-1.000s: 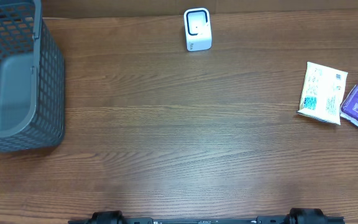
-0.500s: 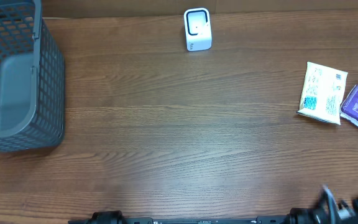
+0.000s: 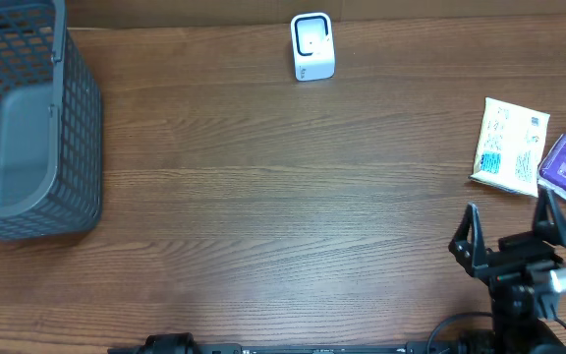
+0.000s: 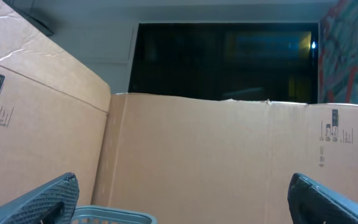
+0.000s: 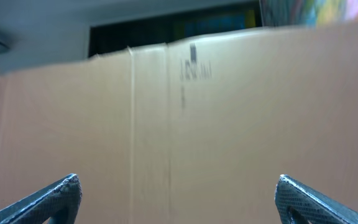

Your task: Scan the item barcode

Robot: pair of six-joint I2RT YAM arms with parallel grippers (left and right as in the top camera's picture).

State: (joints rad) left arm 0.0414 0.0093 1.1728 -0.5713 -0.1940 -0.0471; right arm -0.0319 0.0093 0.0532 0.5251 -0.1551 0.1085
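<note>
Your right claw (image 3: 509, 204) gapes wide near the front edge of the desk (image 3: 263, 197); only a wrist camera shows your left claw (image 4: 184, 186), equally wide.

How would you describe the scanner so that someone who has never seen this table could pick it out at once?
Look along the far edge of the wooden table, about midway. The scanner stands there alone. It is a small white box with a dark-rimmed window, unlike the grey mesh basket at the left and the flat white packet at the right.
</note>
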